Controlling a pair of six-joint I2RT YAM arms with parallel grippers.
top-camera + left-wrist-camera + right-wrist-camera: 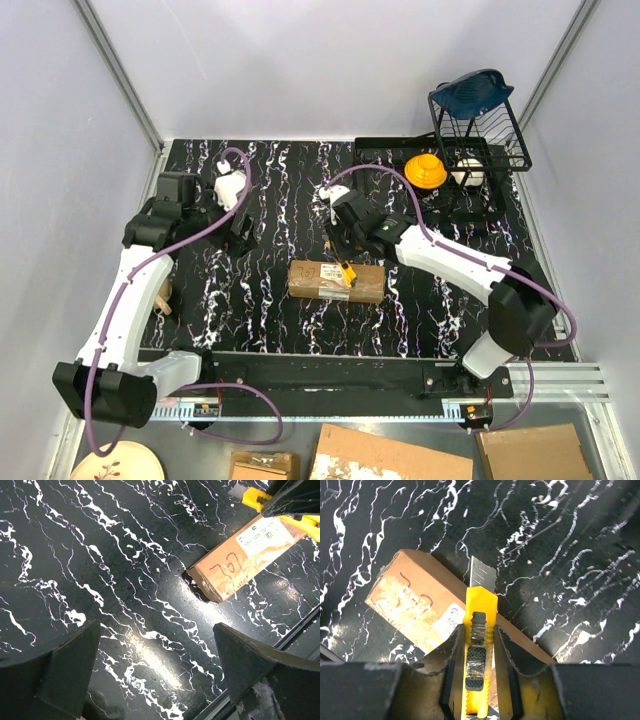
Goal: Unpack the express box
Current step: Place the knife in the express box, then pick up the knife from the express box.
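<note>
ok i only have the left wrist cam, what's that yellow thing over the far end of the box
observer: it's a utility knife. the right wrist view shows the right jaws shut on its handle, with the blade slid out.
operator: is the blade into the tape yet
observer: can't tell if it touches. from the right wrist view the blade lies across the express box and its tip reaches past the far edge, over the table.
</note>
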